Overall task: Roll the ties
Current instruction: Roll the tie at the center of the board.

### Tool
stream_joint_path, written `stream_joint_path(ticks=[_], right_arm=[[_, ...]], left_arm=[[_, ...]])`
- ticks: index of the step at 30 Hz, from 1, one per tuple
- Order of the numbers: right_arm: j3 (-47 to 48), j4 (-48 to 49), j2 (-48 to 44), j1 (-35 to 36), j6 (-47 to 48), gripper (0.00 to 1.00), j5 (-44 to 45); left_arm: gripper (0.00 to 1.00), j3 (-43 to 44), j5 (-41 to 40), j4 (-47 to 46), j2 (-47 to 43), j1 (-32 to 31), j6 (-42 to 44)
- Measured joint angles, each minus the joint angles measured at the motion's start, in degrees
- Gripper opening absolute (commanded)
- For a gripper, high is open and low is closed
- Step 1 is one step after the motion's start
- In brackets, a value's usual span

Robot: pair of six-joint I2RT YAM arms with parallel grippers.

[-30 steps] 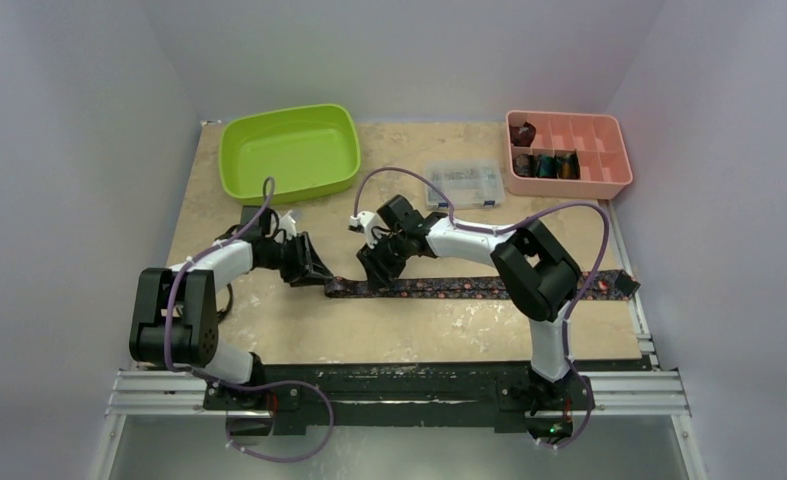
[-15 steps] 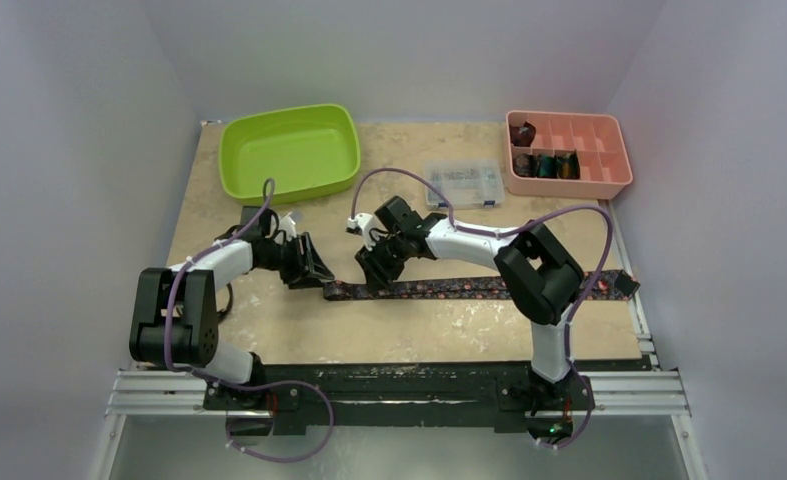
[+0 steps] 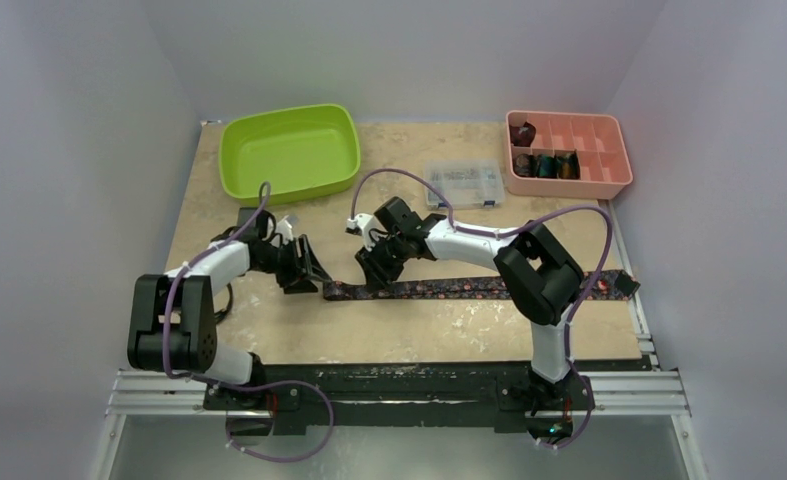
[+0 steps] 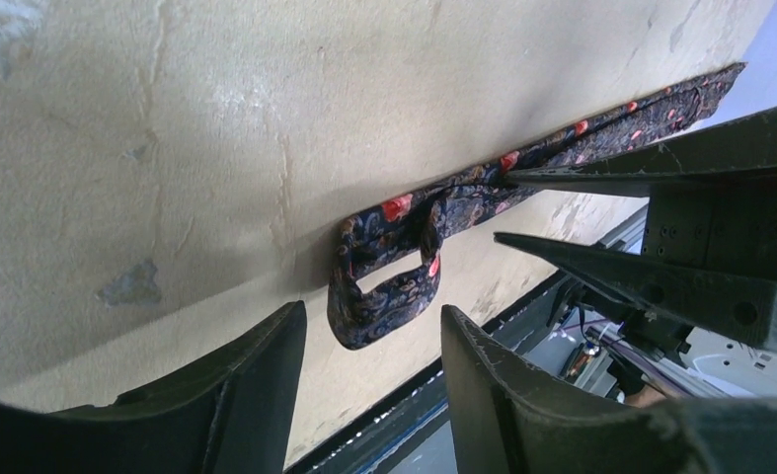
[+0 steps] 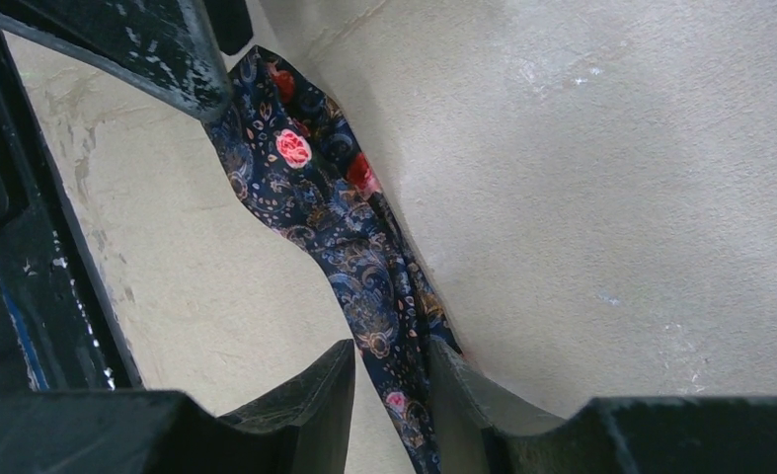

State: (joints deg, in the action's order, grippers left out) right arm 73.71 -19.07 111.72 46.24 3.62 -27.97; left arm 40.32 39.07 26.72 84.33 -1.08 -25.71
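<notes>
Right gripper (image 5: pixel 391 367) part open astride the floral tie (image 5: pixel 349 247) lying flat across the table (image 3: pixel 419 330); left gripper (image 4: pixel 372 331) jaws apart, empty, at its looped end; best pinch that loop snug, roll straight

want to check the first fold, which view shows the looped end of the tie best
left wrist: the loop sits centred, its open middle plain. top view shows the whole tie, its end only a tiny dark tip. right wrist shows a bunched stretch, not the loop's opening.
</notes>
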Motion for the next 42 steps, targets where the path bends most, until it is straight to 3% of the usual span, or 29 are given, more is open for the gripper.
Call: stream_joint_path(ticks=[6, 12, 22, 26, 33, 42], right_arm=[[-1.7, 0.7, 0.0, 0.0, 0.0, 0.27, 0.0], [-2.3, 0.6, 0.0, 0.0, -0.2, 0.31, 0.4], [-2.1, -0.1, -3.3, 0.1, 2.1, 0.67, 1.5], [-3.4, 0.0, -8.6, 0.2, 6.9, 0.83, 2.0], [-4.6, 0.1, -7.7, 0.4, 14.4, 0.79, 3.9], [-3.9, 0.1, -2.3, 1.0, 18.2, 0.69, 4.5]], left_arm=[[0.39, -0.3, 0.2, 1.2, -2.6, 0.3, -0.1], [0.44, -1.6, 1.4, 0.8, -3.1, 0.4, -0.1], [0.53, -0.6, 1.1, 2.7, -5.9, 0.6, 3.5], [0.56, 2.3, 0.7, 4.5, -13.4, 0.7, 11.3], [0.57, 7.0, 4.1, 5.6, -18.8, 2.7, 24.9], [0.60, 7.1, 10.5, 18.4, -21.7, 3.1, 73.0]])
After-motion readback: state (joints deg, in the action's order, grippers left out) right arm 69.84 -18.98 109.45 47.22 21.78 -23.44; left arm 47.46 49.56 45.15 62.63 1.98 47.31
